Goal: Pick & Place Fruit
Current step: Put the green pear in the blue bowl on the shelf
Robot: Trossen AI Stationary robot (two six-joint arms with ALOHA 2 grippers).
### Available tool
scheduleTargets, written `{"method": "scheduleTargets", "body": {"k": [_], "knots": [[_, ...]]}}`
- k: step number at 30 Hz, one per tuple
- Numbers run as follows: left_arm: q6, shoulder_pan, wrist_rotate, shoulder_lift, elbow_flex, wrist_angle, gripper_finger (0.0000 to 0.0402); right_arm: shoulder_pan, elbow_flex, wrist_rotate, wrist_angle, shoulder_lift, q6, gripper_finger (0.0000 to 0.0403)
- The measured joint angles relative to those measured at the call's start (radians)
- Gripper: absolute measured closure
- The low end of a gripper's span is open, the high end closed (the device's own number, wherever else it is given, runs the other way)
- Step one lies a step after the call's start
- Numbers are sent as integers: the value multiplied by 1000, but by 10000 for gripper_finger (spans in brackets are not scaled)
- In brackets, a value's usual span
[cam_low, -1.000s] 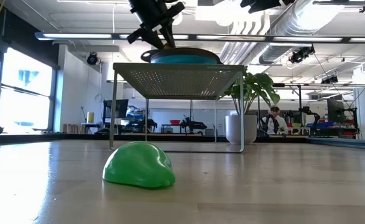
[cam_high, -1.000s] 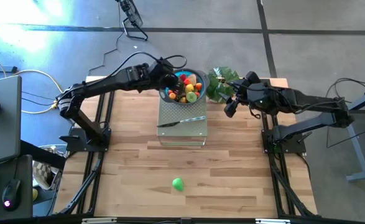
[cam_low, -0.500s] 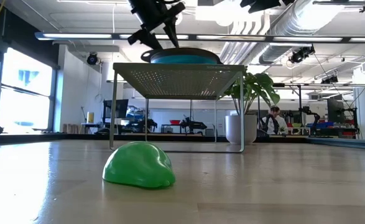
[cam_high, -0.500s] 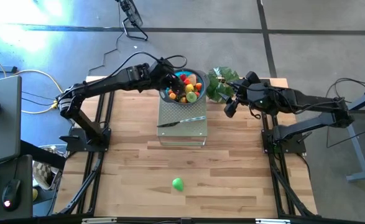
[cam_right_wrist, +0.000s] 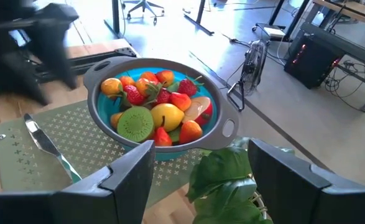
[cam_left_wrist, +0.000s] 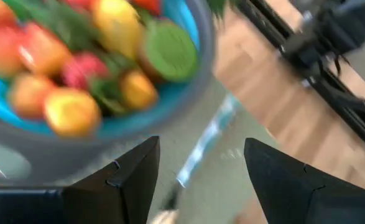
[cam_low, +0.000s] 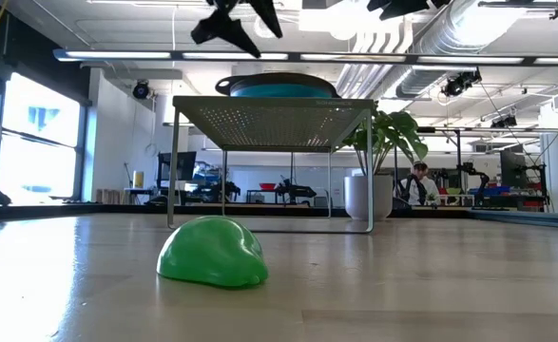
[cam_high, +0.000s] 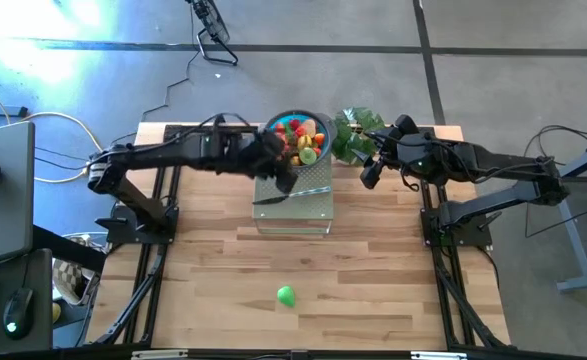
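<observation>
A: So, from above, where does it stand?
B: The left gripper [cam_high: 285,178] hangs over the near-left edge of the metal rack [cam_high: 293,200], just beside the blue bowl [cam_high: 299,137]. Most of the fruit [cam_high: 303,140] lies heaped in that bowl. One green fruit [cam_high: 286,296] lies alone on the table [cam_high: 373,280], well apart, on the near side. I judge the step in hand to be between picks, with the stray green one left to fetch.

A: And the level view?
B: The green fruit [cam_low: 212,252] sits close in front, the rack [cam_low: 274,119] behind it with the bowl [cam_low: 279,85] on top. The left gripper [cam_low: 233,24] is high above, fingers spread and holding nothing.

A: The left wrist?
B: Its fingers [cam_left_wrist: 129,177] stand apart with nothing between them, above the rack and the bowl's rim [cam_left_wrist: 107,146]. The knife [cam_left_wrist: 201,146] lies on the rack just beyond.

A: And the right wrist?
B: The right gripper [cam_right_wrist: 194,180] waits at the far right, fingers wide and empty, looking over the plant [cam_right_wrist: 226,183] at the bowl [cam_right_wrist: 160,112] and the knife [cam_right_wrist: 48,146].

A: What next?
B: Probably a long reach down and nearward to the green fruit, then a lift clear of the rack's edge. The knife and the plant sit close to the bowl, so the return path is tight.
</observation>
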Motion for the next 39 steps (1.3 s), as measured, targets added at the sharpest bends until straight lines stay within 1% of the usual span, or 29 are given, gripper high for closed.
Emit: {"method": "scheduleTargets", "body": {"k": [4, 10, 16, 20, 24, 26, 29, 31, 33, 34, 37, 39], "knots": [[-87, -93, -4, 0, 0, -31, 171, 0, 0, -22, 0, 0, 0, 152], [-247, -243, -52, 0, 0, -71, 171, 0, 0, -75, 0, 0, 11, 152], [-406, -381, -125, 29, 0, -86, 171, 0, 0, -131, 0, 0, 29, 152], [-505, -452, -135, 54, -1, -90, 171, 0, 0, -164, 0, 0, 57, 152], [-619, -509, -143, 76, -2, -84, 171, 0, 0, -204, 0, 0, 64, 152], [-686, -527, -147, 102, 3, -48, 171, 0, 0, -235, 0, 0, 63, 152], [-782, -566, -149, 131, -3, -53, 171, 0, 0, -263, 0, 0, 47, 152], [-853, -577, -150, 152, 2, -9, 171, 0, 0, -263, 0, 0, 21, 152], [-938, -598, -150, 174, -1, -19, 172, 0, 0, -263, -2, 0, -2, 152], [-974, -599, -151, 192, -1, 3, 172, 0, 0, -263, -3, 0, -9, 152], [-1061, -618, -146, 227, -2, 25, 172, 0, 0, -264, -14, 0, -26, 152], [-1117, -623, -142, 253, 2, 67, 172, 0, 0, -273, -28, 0, -26, 152]]}}
